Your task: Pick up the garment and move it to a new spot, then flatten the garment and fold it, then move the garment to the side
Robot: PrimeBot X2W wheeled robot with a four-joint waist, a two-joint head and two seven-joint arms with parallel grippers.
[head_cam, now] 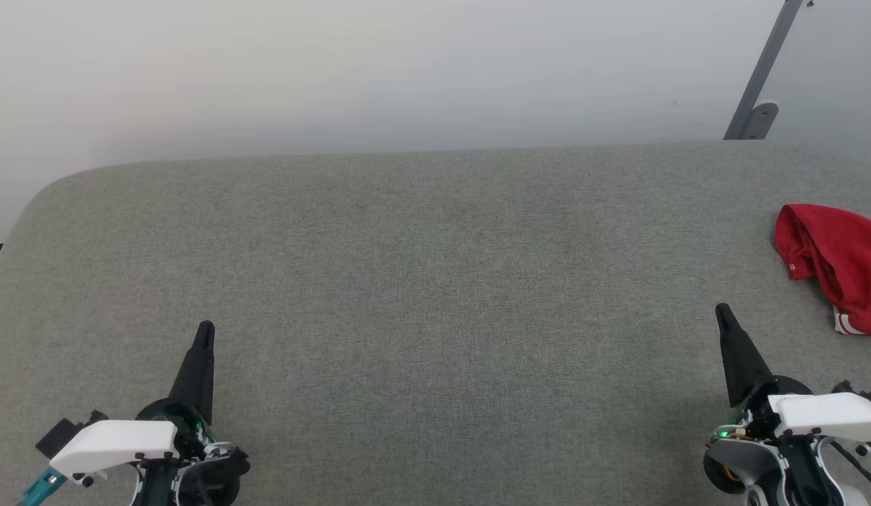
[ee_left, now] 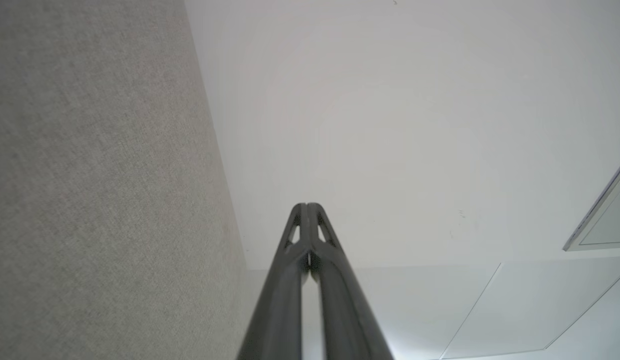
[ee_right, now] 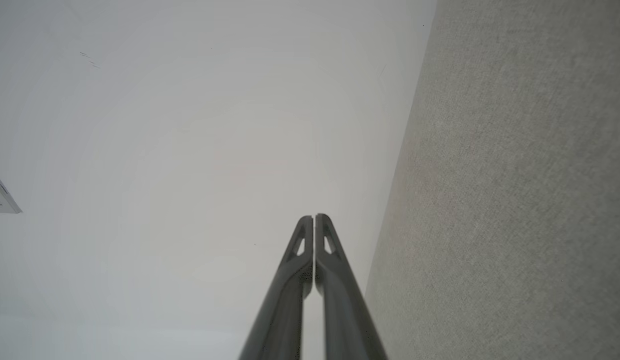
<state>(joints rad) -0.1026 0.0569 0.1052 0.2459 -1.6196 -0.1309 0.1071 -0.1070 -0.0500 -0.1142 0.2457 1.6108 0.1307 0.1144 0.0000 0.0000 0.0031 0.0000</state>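
Nearest the lens, at 7 o'clock of the head view: left claw [head_cam: 205, 328], closed tight on nothing, tip aimed toward 12. Same from the left wrist view [ee_left: 306, 206], fingers meeting toward their tips. At 5 o'clock: right claw [head_cam: 722, 309], likewise pressed together and holding nothing, leaning slightly toward 11. Out from the right claw toward 2 o'clock, well apart from it: garment [head_cam: 836, 260], red, crumpled, lying on the worktop [head_cam: 435, 281] at 3 o'clock and cut by the picture's edge. Long axis roughly from 10 to 4, striped white-and-red trim at the 5 o'clock end. Between the claws and out to 12: wide stretch of grey worktop. Far edge straight across, rounded corner at 10. Beyond it, pale wall [head_cam: 337, 70] and a grey strut [head_cam: 762, 77] at 1 o'clock.
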